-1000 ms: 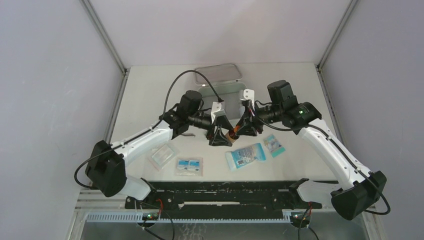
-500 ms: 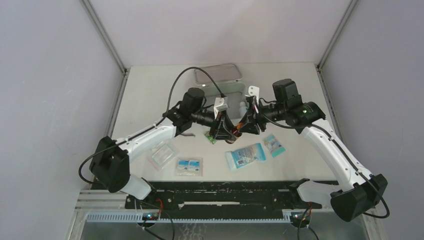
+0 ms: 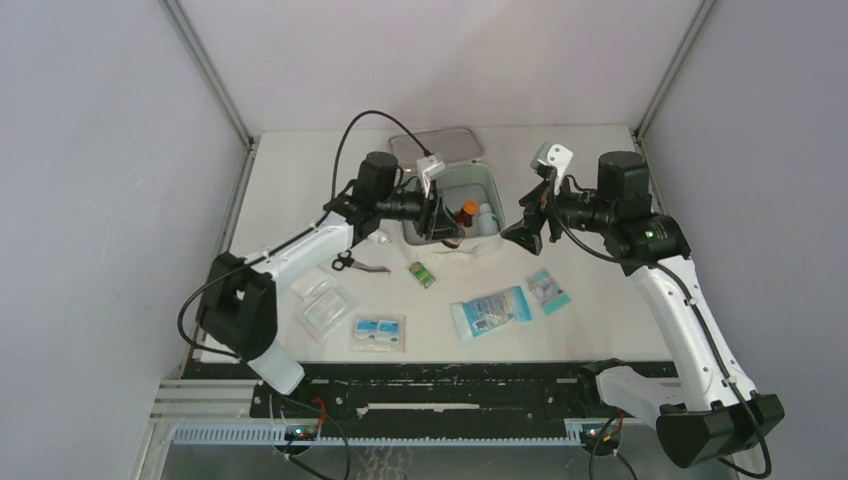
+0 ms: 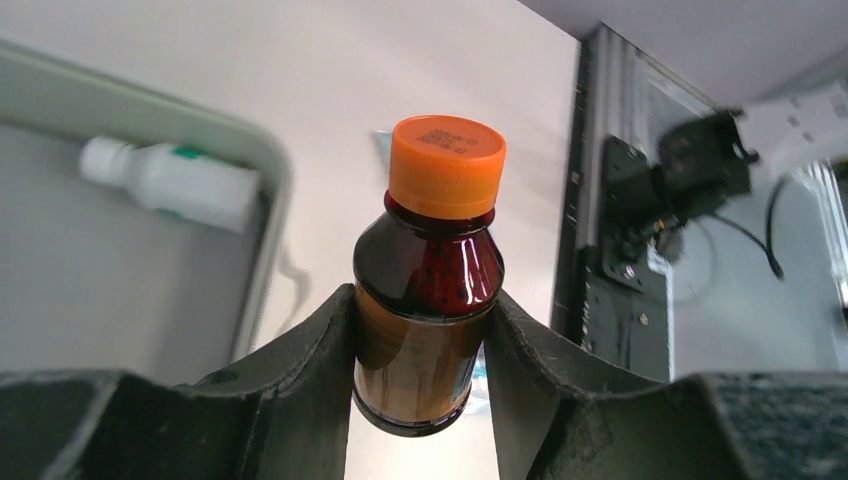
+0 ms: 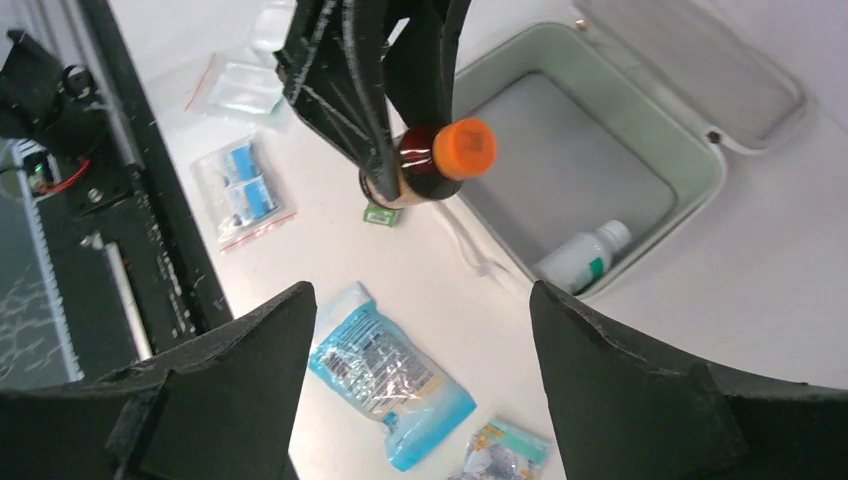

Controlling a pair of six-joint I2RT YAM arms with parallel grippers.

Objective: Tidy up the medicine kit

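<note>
Whereas a second ago both arms met well above the worktop with the bottle between them, we now see them apart. On the left, the scissors (image 3: 345, 262) and clear packets (image 3: 325, 305) lie where they lay. The left gripper (image 3: 438, 216) has swung back toward the kit (image 5: 580, 150) and pinches the brown bottle (image 4: 428, 250) by its body, with the orange cap pointing away from the wrist. From above, the bottle seems to hang over the kit's open base, near the front rim. The kit sits at the far middle of the worktop, lid thrown back, with a white bottle (image 5: 585, 255) lying in its right corner. Further right, the right gripper (image 5: 418, 298) has let go and pulled away, its jaws spread wide and empty. We judge the handover done: the left arm alone carries the bottle and need only lower and release it inside. The blue pouch (image 3: 490, 310) and small packet (image 3: 547, 290) are not yet packed.
</note>
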